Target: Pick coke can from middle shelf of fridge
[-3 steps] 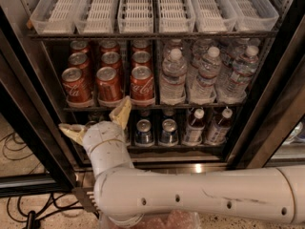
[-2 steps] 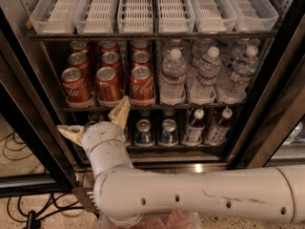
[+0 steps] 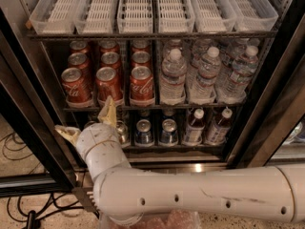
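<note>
Several red coke cans stand in three lanes at the left of the middle shelf of the fridge. The front row is the left can, the middle can and the right can. My gripper is just below and in front of the front left and middle cans, level with the shelf edge. It is open and empty. One yellowish finger points up toward the middle can and the other finger sticks out left. It touches no can.
Clear water bottles fill the right of the middle shelf. White slotted trays sit on the shelf above. Dark cans and small bottles stand on the shelf below. My white arm crosses the bottom. Cables lie on the floor at left.
My gripper has shifted slightly to the left and stays open. The cans have not moved.
</note>
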### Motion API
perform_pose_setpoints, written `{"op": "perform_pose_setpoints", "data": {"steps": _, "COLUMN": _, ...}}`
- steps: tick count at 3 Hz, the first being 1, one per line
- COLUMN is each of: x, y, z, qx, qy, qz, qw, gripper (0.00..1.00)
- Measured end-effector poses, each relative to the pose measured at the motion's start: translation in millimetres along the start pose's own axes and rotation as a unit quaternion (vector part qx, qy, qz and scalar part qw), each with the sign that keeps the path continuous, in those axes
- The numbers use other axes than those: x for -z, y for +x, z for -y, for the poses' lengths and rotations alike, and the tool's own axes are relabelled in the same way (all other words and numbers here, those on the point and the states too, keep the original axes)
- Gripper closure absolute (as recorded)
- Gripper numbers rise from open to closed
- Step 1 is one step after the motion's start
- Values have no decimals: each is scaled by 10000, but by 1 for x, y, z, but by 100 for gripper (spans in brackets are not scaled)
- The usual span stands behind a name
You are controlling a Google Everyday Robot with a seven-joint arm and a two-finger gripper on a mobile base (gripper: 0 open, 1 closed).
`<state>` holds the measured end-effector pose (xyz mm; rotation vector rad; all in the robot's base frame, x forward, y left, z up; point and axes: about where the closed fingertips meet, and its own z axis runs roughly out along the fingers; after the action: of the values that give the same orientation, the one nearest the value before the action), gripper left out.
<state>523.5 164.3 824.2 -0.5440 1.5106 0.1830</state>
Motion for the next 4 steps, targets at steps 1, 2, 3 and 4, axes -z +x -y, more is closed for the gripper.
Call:
{"op": "perform_pose_setpoints", "data": {"steps": 1, "x": -4, "y": -4, "z": -12, "qx": 142, "qy": -183, "qz": 66, "qw": 9997, "gripper": 19}}
{"op": "perform_pose_setpoints", "data": {"steps": 2, "x": -11, "y": -7, "z": -20, "qx": 243, "qy": -288, "qz": 150, "qw": 9992, "gripper": 28}}
{"op": "perform_pose_setpoints", "data": {"steps": 3, "x": -17, "y": -9, "z": -25, "qx": 288, "qy": -299, "qz": 221, "qw": 9989, "gripper": 34}}
{"op": "perform_pose_setpoints", "data": {"steps": 4, "x": -23, "y": -10, "z": -27, "qx": 347, "qy": -190, "qz": 291, "qw": 9988, "gripper": 31}}
